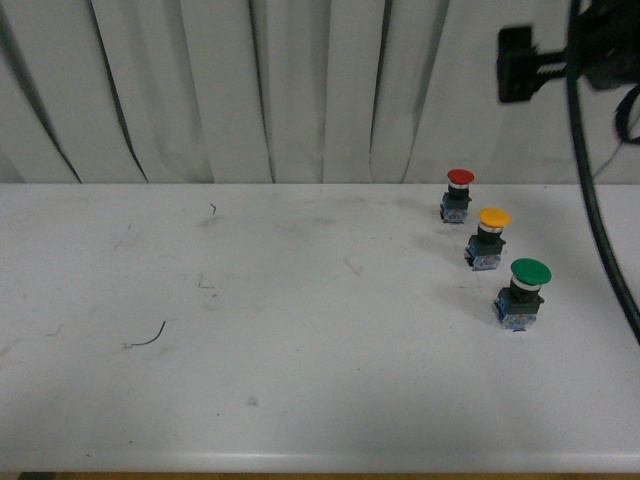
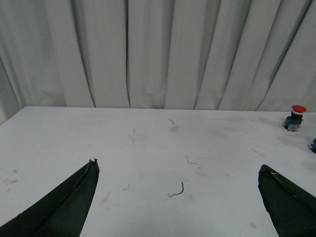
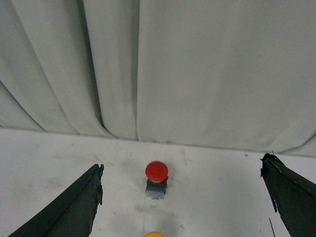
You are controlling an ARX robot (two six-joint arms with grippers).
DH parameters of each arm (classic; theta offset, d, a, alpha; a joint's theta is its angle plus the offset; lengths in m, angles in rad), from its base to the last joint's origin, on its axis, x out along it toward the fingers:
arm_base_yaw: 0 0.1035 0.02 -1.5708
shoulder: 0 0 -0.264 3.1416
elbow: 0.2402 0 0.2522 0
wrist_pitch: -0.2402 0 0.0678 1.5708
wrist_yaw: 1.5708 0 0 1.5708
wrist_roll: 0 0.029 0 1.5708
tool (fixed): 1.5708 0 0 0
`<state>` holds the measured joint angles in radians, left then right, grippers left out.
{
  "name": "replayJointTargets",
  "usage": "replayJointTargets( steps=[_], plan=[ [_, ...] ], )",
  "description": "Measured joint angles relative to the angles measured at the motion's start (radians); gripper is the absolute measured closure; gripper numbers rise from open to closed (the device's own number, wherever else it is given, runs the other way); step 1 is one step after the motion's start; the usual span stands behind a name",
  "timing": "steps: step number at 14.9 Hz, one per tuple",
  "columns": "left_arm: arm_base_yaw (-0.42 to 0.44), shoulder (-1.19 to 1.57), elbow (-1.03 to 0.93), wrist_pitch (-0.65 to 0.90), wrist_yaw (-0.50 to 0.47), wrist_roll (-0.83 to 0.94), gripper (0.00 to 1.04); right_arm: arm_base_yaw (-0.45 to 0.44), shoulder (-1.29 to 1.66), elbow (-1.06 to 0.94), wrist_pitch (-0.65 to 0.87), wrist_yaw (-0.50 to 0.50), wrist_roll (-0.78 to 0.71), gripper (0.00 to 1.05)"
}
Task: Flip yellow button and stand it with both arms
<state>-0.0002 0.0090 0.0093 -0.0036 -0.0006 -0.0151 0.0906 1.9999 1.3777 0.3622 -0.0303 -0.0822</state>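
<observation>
Scuffed white table [image 1: 250, 330] before pleated pale grey curtain [image 1: 250, 80], soft even light.

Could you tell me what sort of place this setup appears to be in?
Probably a robot test bench in a lab: a scuffed white table backed by a plain pale curtain, with only three industrial push-buttons on it, red button, yellow button and green button.

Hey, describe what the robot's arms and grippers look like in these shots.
Both grippers are black with two tapering, wedge-shaped fingers: the left gripper and right gripper look alike. In the front view, the right arm is a bulky black block with black cables hanging down. No markings are visible.
</observation>
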Motion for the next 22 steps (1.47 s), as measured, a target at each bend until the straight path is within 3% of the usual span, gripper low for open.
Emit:
replayJointTargets(
  steps=[4,5,6,7,10,12,22],
  plan=[
    [0.0,0.0,0.0,0.0,0.0,0.0,0.07,-0.075,-0.498,-0.437,0.156,-0.215,0.102,0.06],
    [0.0,0.0,0.0,0.0,0.0,0.0,0.07,-0.079,-0.64,-0.531,0.114,-0.132,0.106,0.14],
    [0.0,0.0,0.0,0.0,0.0,0.0,0.07,-0.081,-0.802,-0.648,0.068,-0.017,0.095,0.27],
    [0.0,0.0,0.0,0.0,0.0,0.0,0.07,-0.088,-0.944,-0.753,0.013,0.022,0.09,0.38],
    [0.0,0.0,0.0,0.0,0.0,0.0,0.07,-0.091,-1.413,-1.036,-0.187,0.031,0.089,0.77],
    [0.0,0.0,0.0,0.0,0.0,0.0,0.07,-0.091,-1.557,-1.114,-0.154,0.031,0.089,1.03],
    [0.0,0.0,0.0,0.0,0.0,0.0,0.07,-0.091,-1.78,-1.323,-0.199,0.031,0.085,1.03]
  ],
)
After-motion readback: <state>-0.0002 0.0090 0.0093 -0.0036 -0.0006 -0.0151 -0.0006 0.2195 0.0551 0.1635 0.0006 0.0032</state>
